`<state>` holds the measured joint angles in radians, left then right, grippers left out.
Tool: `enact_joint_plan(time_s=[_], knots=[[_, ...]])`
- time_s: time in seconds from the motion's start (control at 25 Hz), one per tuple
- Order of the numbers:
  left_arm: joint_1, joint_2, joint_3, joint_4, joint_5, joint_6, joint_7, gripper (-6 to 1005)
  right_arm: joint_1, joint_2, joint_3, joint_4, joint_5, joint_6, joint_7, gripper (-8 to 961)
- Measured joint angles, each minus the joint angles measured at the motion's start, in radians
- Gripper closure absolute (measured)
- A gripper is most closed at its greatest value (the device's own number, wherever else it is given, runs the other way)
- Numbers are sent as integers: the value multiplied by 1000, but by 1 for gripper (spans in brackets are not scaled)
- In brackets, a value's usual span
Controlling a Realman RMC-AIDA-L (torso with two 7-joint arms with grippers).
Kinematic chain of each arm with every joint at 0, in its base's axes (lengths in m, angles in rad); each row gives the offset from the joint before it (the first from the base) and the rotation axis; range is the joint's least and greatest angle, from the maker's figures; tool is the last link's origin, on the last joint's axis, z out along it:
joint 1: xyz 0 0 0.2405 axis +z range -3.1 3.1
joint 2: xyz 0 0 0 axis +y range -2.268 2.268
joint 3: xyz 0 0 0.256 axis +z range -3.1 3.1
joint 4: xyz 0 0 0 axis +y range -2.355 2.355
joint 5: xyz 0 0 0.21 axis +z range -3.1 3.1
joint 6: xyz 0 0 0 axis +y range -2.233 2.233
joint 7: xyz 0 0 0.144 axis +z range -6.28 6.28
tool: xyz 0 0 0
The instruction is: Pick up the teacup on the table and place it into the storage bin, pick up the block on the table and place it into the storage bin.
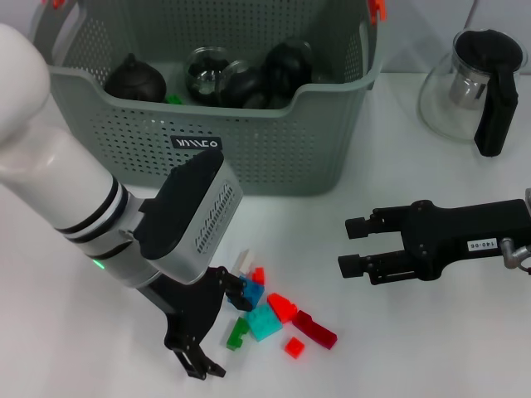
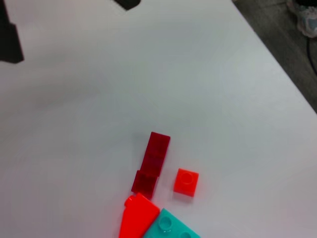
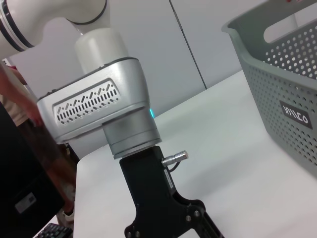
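Several small blocks lie in a loose cluster on the white table (image 1: 390,348): blue (image 1: 251,292), teal (image 1: 265,322), red (image 1: 282,307), dark red (image 1: 315,330) and green (image 1: 238,333). My left gripper (image 1: 207,336) points down at the cluster's left edge, open, with one finger beside the blue block. The left wrist view shows the dark red block (image 2: 152,161) and a small red one (image 2: 186,181). My right gripper (image 1: 348,245) hovers open and empty to the right of the blocks. The storage bin (image 1: 274,157) stands behind. No teacup shows on the table.
Inside the bin lie a dark teapot (image 1: 133,79), glass ware (image 1: 207,70) and other dark tea ware (image 1: 282,70). A glass pitcher with a black handle (image 1: 477,83) stands at the back right. The right wrist view shows my left arm's silver wrist (image 3: 99,114) and the bin wall (image 3: 287,99).
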<state>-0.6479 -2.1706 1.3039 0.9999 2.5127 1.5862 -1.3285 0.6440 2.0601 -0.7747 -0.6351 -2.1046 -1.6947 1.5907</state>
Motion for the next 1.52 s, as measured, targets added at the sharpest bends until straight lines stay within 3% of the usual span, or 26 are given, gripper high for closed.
enact_joint_plan(time_s=[0.76, 0.96, 1.16, 1.52], knots=[[-25, -1, 3, -58, 0, -39, -17, 107, 0, 0, 1, 2, 0, 3, -2, 162], [-29, 0, 3, -69, 0, -56, -18, 273, 0, 0, 2, 2, 0, 3, -2, 163], [-31, 0, 3, -75, 0, -67, -18, 513, -1, 0, 2, 2, 0, 2, -2, 163], [-35, 4, -11, -44, 0, -27, -55, 591, -9, -2, 12, 2, 0, -2, -4, 163]])
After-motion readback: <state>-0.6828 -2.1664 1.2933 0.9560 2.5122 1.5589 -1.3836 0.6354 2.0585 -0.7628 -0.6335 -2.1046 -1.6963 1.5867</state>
